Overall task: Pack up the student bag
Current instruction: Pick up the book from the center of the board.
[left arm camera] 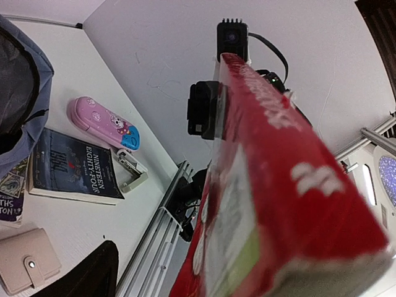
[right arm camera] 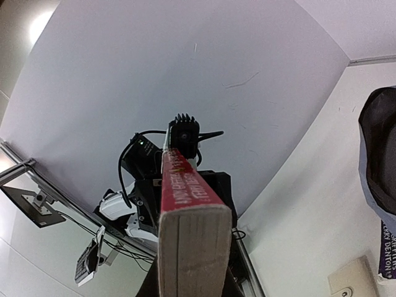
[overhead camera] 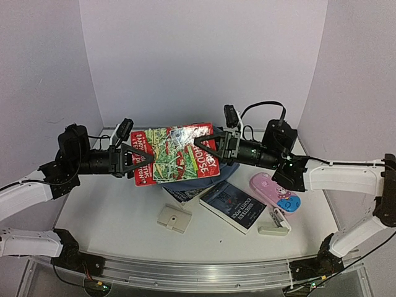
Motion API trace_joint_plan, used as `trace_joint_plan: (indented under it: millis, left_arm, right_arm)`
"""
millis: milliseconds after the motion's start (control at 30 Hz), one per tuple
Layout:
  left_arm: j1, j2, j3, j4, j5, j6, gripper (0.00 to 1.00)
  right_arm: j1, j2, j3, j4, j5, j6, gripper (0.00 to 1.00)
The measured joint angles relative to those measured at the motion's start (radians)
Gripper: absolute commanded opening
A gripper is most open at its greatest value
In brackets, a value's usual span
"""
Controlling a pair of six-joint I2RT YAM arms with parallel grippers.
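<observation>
**Left arm** [overhead camera: 37,192]: base bolted at the near-left table edge. The white lower link lies low and the white upper link slopes up to an elbow at the far left. The black forearm and wrist run roughly level, pointing right.

**Left gripper** [overhead camera: 141,162]: fingers horizontal, closing on the left edge of a red picture book [overhead camera: 176,151], which is held in the air.

**Right arm** [overhead camera: 343,176]: base at the near-right edge. A white link climbs along the right side to a folded elbow, and the white forearm reaches left. The black wrist is level.

**Right gripper** [overhead camera: 205,147]: faces the left gripper, fingers clamped on the book's right edge. The book spans the gap between the two grippers.
</observation>
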Motion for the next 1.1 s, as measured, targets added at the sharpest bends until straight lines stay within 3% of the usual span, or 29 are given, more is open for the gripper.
trace_joint_plan:
  millis: [233,367,467,633,700,833,867,933,1033,1100]
  left_arm:
    - [0.000,0.042,0.000,0.063,0.015,-0.035,0.43]
    - [0.000,0.044,0.000,0.074,0.015,-0.045,0.38]
    - [0.000,0.044,-0.002,0.079,0.014,-0.048,0.28]
    - [0.000,0.044,-0.010,0.086,0.012,-0.055,0.01]
    - [0.000,0.044,-0.011,0.084,0.009,-0.052,0.00]
    - [0.000,0.042,-0.006,0.042,-0.014,-0.036,0.00]
    - [-0.002,0.042,0.000,0.016,-0.029,-0.026,0.00]
    - [-0.007,0.037,0.011,-0.054,-0.070,-0.014,0.00]
    - [-0.006,0.022,0.017,-0.165,-0.154,-0.001,0.00]
    - [-0.005,0.013,0.022,-0.237,-0.216,0.000,0.00]
  right_arm:
    - [0.000,0.056,0.000,0.006,-0.011,0.006,0.00]
    - [0.001,0.062,0.000,0.009,-0.009,0.008,0.00]
    - [0.001,0.062,0.000,0.017,-0.004,0.010,0.00]
    - [0.002,0.062,-0.002,0.024,-0.002,0.013,0.00]
    - [0.002,0.062,-0.004,0.026,0.001,0.013,0.08]
    - [0.005,0.062,-0.005,0.003,0.018,0.001,0.35]
    - [0.007,0.062,-0.003,-0.022,0.033,-0.012,0.50]
    - [0.008,0.062,0.012,-0.108,0.082,-0.052,0.67]
    - [0.007,0.062,0.065,-0.257,0.175,-0.138,0.84]
    - [0.006,0.062,0.118,-0.367,0.253,-0.194,0.89]
